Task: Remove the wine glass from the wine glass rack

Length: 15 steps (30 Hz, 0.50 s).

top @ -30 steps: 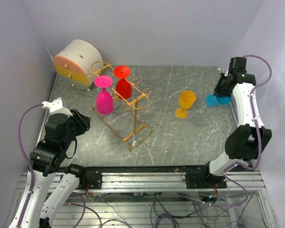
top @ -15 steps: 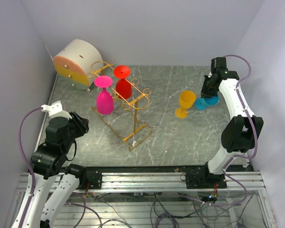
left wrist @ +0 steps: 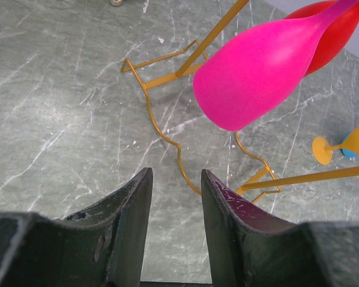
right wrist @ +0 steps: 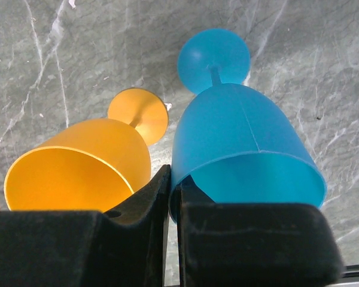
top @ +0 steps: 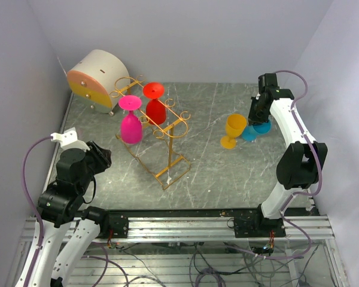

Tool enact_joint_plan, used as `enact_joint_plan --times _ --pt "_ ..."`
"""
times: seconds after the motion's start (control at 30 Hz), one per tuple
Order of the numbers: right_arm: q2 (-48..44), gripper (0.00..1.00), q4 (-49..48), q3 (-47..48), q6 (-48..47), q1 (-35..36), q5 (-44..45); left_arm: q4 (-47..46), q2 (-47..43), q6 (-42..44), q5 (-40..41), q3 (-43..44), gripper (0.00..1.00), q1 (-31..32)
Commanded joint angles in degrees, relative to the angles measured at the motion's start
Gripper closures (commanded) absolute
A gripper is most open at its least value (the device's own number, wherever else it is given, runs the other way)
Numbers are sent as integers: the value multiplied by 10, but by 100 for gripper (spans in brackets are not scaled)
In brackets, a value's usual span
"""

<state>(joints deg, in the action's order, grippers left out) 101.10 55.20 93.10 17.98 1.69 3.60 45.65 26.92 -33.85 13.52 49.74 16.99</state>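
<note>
Wire of thin gold-orange metal forms the wine glass rack (top: 169, 155), which stands on the grey marbled table (top: 227, 173), left of centre. 2 glasses hang from its top rails, bowls down and feet up: a pink wine glass (top: 131, 125) on the near left side and a red wine glass (top: 156, 109) just beyond it. A round cream-and-orange drum (top: 99, 69) sits in the far left corner, behind the rack.

Well to the right, apart from the rack, a yellow wine glass (top: 234, 127) stands upright on the table. Just beside it on the right is a blue wine glass (top: 251, 133), off the rack. The right gripper (top: 255, 121) has its fingers pinched nearly together over the rim of this glass. In the right wrist view the right gripper (right wrist: 173, 179) clamps the wall of the blue wine glass (right wrist: 239, 137), with 1 finger wedged between it and the bowl of the yellow wine glass (right wrist: 84, 161). Whether the blue foot rests on the table I cannot tell.

The left gripper (top: 105, 156) hangs at the near left, short of the rack. In its wrist view the left gripper (left wrist: 176, 179) has its fingers spread, with nothing between them. Beyond them lie the rack's base wire (left wrist: 167, 78), the pink bowl (left wrist: 257, 78) and the red bowl (left wrist: 335, 36).
</note>
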Motion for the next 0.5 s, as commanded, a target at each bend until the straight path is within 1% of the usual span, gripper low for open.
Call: enact_joint_plan --times 0.0,0.2,0.27,0.47 --pt "7 92 8 15 1 5 17 -14 -5 4 13 -4 51 1" --pt "4 78 13 45 3 16 28 -14 -4 4 13 -5 51 1" --pt "-1 76 16 58 3 21 31 -15 -5 4 12 -5 51 1" --pt "-28 74 43 116 4 35 40 -14 -5 2 16 -4 50 1"
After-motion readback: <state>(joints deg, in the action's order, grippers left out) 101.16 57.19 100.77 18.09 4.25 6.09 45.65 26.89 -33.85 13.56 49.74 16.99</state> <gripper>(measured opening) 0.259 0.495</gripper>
